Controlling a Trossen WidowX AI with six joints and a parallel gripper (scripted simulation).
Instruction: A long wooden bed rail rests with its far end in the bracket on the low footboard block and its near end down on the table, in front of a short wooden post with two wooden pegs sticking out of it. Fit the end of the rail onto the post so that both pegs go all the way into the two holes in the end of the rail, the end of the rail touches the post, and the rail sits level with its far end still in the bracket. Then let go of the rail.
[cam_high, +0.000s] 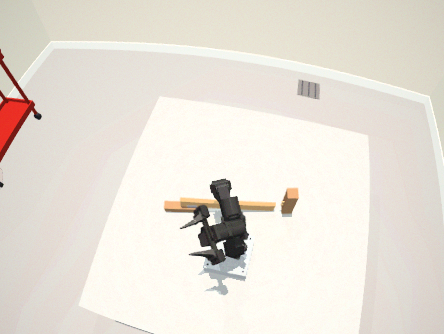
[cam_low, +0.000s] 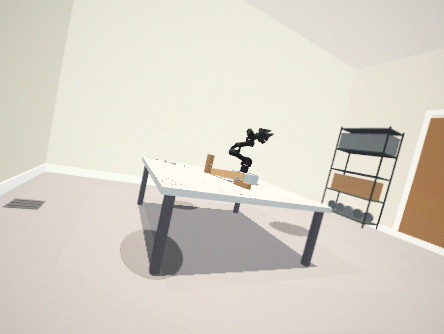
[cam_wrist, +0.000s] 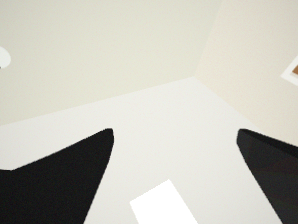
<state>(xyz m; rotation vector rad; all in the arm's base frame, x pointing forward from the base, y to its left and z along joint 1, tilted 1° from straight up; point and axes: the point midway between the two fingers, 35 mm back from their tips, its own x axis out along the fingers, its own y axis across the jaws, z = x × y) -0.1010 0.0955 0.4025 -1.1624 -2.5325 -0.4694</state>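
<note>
- You're holding nothing in the hand (cam_high: 185, 241) (cam_low: 272, 134) (cam_wrist: 175, 131); it's gaping wide, pointing away from the post (cam_high: 290, 200) (cam_low: 209, 163);
- the rail (cam_high: 257, 205) (cam_low: 225, 174) is lying lower, its long axis running postward, stopping just short;
- you're probably needing to swing down postward.

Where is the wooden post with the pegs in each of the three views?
Top: right of centre, the post stands just beyond the right end of the long rail.
Exterior: near the middle, the post rises at the rail's left end.
Wrist: not in it.
Landmark shared by top and exterior: the rail.
</note>
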